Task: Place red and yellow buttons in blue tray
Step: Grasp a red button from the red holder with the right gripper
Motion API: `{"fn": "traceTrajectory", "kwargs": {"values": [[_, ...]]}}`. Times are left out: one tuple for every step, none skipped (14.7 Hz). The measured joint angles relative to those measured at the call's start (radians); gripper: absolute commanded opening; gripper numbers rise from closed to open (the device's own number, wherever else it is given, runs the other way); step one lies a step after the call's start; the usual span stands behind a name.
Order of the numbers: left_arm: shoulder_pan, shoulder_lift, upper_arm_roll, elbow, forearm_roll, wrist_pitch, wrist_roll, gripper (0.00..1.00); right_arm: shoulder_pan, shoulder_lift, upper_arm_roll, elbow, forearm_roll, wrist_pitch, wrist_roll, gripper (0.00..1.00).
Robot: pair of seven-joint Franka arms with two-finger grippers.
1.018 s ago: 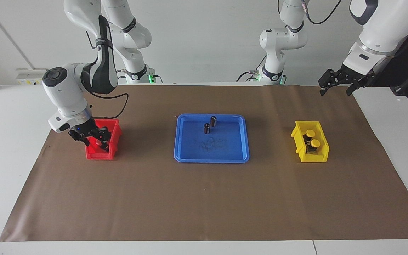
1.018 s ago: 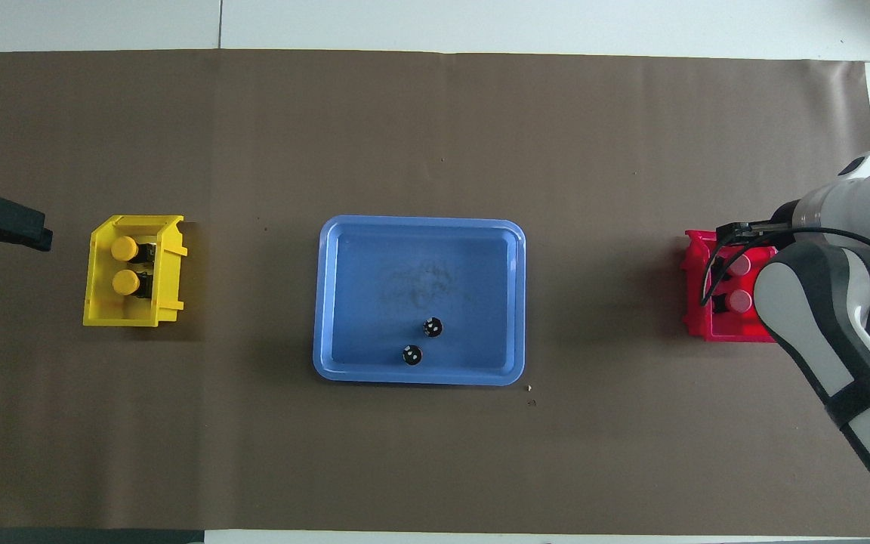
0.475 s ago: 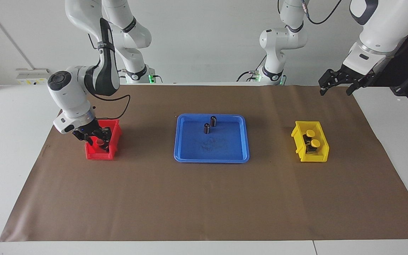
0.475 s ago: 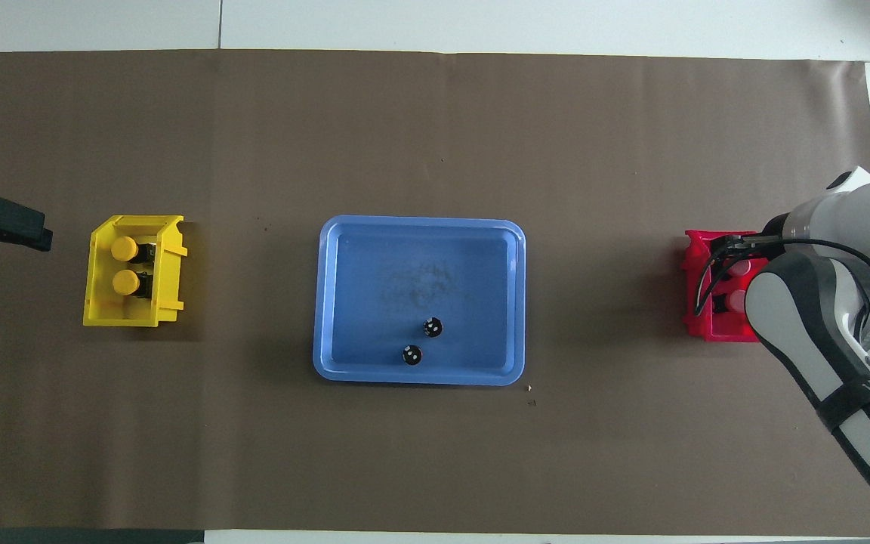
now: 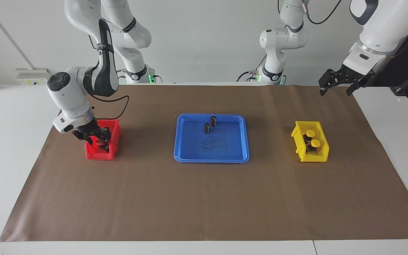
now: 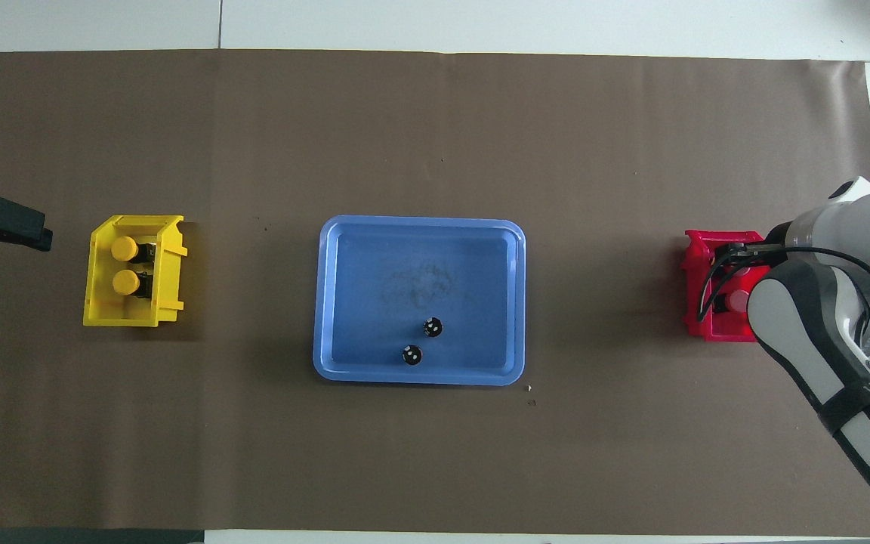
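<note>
Buttons: none sitting in the blue tray (image 5: 181,141) yet, so task is looking ~0% done. Tray is only holding two dark capless cylinders (image 5: 210,125), both at the end nearer the robots.

Red buttons (image 6: 737,299): sitting in the red bin (image 5: 90,154) at the right arm's end of the table. Right gripper (image 5: 97,139) is hanging down inside that bin, tips around/at one red cap (image 5: 99,141). Can't tell if fingers are clamped on it or just straddling it; arm is blocking most of the bin from overhead, only one red cap showing there beside the wrist. Second red button isn't showing clearly in either view.

Yellow buttons (image 5: 311,138): both sitting untouched in the yellow bin (image 5: 298,136) at the left arm's end. Left gripper (image 5: 338,83) is waiting up in the air, over the table edge near its own base, well apart from the yellow bin, fingers spread apart, holding nothing.

Relative to the tools: red btn is directly under/between the right gripper tips; tray is well apart from it, toward table center. Yellow btns are lying below and well clear of the left gripper.

Judging remaining: all 4 transfers still outstanding — grip + lift red #1, carry to tray, repeat, then yellow pair. Bin walls are tight around the gripper, so snagging the rim on lift-out is looking like the main risk.
</note>
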State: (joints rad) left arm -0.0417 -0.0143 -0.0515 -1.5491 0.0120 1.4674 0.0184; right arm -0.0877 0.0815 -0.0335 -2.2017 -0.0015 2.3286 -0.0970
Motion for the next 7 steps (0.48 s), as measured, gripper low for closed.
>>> {"fn": "traceTrajectory", "kwargs": {"values": [[0.0, 0.0, 0.0, 0.0, 0.0, 0.0, 0.0, 1.0, 0.0, -0.001, 0.0, -0.003, 0.0, 0.001, -0.001, 0.18], [0.0, 0.0, 0.0, 0.0, 0.0, 0.0, 0.0, 1.0, 0.0, -0.003, 0.001, -0.004, 0.0, 0.001, -0.004, 0.18], [0.0, 0.0, 0.0, 0.0, 0.0, 0.0, 0.0, 1.0, 0.0, -0.004, 0.002, -0.003, 0.0, 0.001, -0.009, 0.18], [0.0, 0.0, 0.0, 0.0, 0.0, 0.0, 0.0, 1.0, 0.0, -0.006, 0.002, 0.003, 0.0, -0.006, -0.02, 0.18], [0.0, 0.0, 0.0, 0.0, 0.0, 0.0, 0.0, 1.0, 0.0, -0.007, 0.002, 0.022, 0.0, -0.035, -0.042, 0.18], [0.0, 0.0, 0.0, 0.0, 0.0, 0.0, 0.0, 1.0, 0.0, -0.006, 0.0, 0.06, 0.0, -0.091, -0.062, 0.18], [0.0, 0.0, 0.0, 0.0, 0.0, 0.0, 0.0, 1.0, -0.002, -0.005, -0.001, 0.116, 0.0, -0.166, -0.076, 0.18]]}}
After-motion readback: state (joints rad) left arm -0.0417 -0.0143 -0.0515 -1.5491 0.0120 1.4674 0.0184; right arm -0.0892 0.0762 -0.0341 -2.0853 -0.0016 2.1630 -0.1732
